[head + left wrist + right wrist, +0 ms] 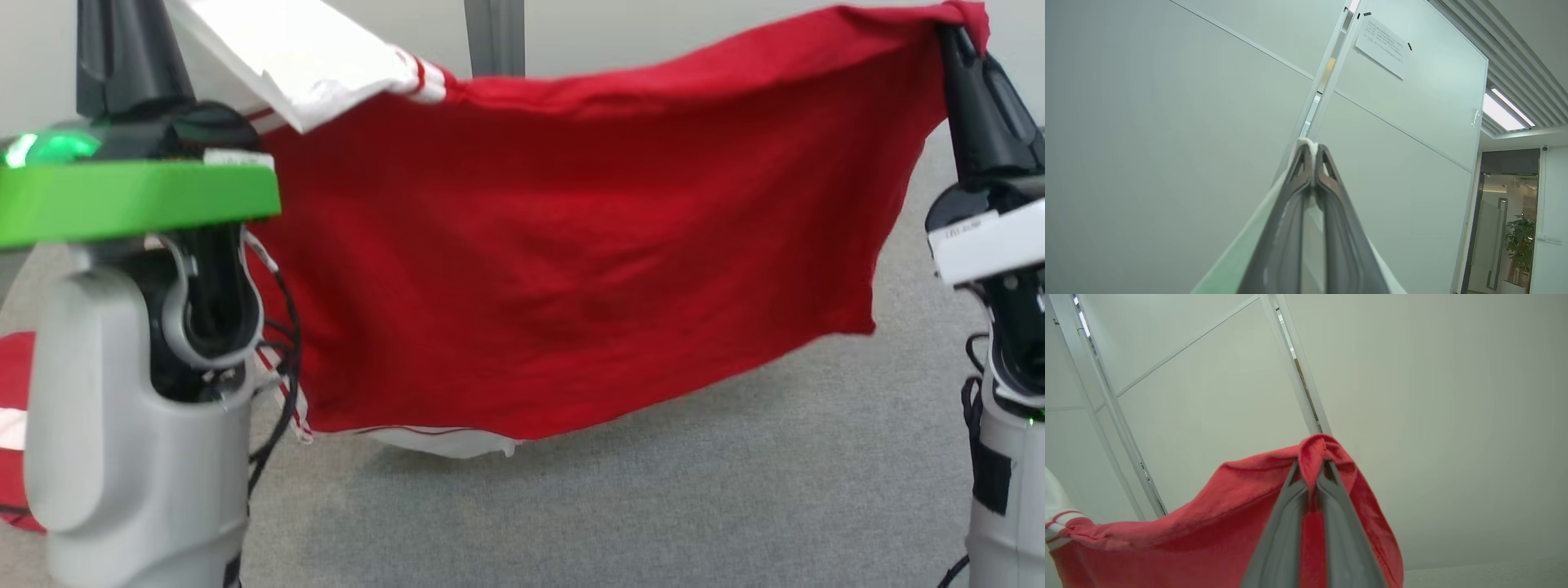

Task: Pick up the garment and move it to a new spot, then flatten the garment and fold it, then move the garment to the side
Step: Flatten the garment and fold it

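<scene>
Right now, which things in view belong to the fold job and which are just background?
In the job: garment, held up; left end effector, shut on its white part; right end effector, shut on a red corner.
Just there: paper notice; potted plant; ceiling light; carpet.

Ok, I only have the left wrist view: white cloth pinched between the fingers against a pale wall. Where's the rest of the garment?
Observer: The red garment with white striped trim hangs spread out wide above grey carpet.
Operator: Is the far side gripped?
Observer: Yes, the right gripper is shut on a bunched red corner.
Operator: Touching the floor?
Observer: The lower white edge hangs close to the carpet; I cannot tell whether it touches.
</scene>
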Available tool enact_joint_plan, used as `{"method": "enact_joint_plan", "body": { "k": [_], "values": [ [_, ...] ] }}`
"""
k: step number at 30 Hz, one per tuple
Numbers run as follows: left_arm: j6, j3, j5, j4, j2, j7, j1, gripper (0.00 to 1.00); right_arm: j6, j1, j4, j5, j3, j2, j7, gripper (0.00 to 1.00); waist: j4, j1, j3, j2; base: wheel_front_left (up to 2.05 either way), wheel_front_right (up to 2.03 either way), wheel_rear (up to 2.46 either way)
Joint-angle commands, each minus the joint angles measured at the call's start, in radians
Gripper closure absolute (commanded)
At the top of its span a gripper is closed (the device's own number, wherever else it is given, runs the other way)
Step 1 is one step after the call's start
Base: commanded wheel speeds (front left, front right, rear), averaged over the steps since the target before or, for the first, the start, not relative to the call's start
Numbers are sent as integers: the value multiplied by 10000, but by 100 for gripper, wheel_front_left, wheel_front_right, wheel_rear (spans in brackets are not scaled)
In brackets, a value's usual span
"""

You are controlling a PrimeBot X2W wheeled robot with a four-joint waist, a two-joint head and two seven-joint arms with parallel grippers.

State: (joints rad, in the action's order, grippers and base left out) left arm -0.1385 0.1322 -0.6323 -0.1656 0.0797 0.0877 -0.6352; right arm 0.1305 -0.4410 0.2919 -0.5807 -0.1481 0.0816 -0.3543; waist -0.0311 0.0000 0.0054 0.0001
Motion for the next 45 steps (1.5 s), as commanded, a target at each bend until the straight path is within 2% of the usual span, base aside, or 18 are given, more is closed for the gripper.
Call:
{"method": "enact_joint_plan", "body": {
  "k": [1, 4, 8, 15, 21, 25, 28, 34, 42, 45],
  "values": [
    [-5, -85, -126, 252, 152, -165, -443, 100, 1, -422, -162, 169, -41, -11, -54, 100, -36, 0, 499, -1, 0, 0, 0],
    [73, -201, -71, 1017, 511, -509, -1402, 100, 3, -1242, -729, 532, 9, 80, -89, 100, -113, 0, 1369, -1, 0, 0, 0],
    [527, -112, 236, 2430, 1119, -776, -3132, 100, 1, -2876, -1853, 927, 296, 316, 283, 100, -205, 0, 2727, -1, 0, 0, 0],
    [1153, 85, 1173, 5724, 1969, -186, -7083, 100, 1, -6761, -4988, 1696, 693, 651, 2042, 100, -228, 0, 4943, -1, 0, 0, 0],
    [1381, 190, 1590, 8073, 1920, 985, -9737, 100, -6, -9392, -7679, 2004, 1155, 999, 3830, 100, -89, 0, 5831, -1, 0, 0, 0],
    [1850, 124, 1695, 8771, 1710, 1676, -10630, 100, -6, -10246, -9153, 2534, 1186, 1207, 5482, 100, -20, 0, 6137, -1, 0, 0, 0],
    [2037, -235, 1706, 8739, 1481, 1792, -10630, 100, -6, -10286, -10054, 2546, 1254, 1085, 5969, 100, 57, 0, 6233, -1, 0, 0, 0],
    [2455, -1092, 2120, 7835, 798, 1778, -8744, 100, -6, -9203, -11264, 2440, 1886, 1239, 6203, 100, 259, 0, 6113, -1, 0, 0, 0],
    [2666, -1677, 2804, 7058, 341, 1779, -5682, 100, -9, -6871, -11102, 1978, 1795, 1412, 6201, 100, 466, 0, 5455, -1, 0, 0, 0],
    [2681, -1306, 3020, 6669, 420, 1780, -4611, 100, -9, -6187, -11303, 1746, 2040, 1518, 6199, 100, 514, 0, 5067, -1, 0, 0, 0]
  ]
}}
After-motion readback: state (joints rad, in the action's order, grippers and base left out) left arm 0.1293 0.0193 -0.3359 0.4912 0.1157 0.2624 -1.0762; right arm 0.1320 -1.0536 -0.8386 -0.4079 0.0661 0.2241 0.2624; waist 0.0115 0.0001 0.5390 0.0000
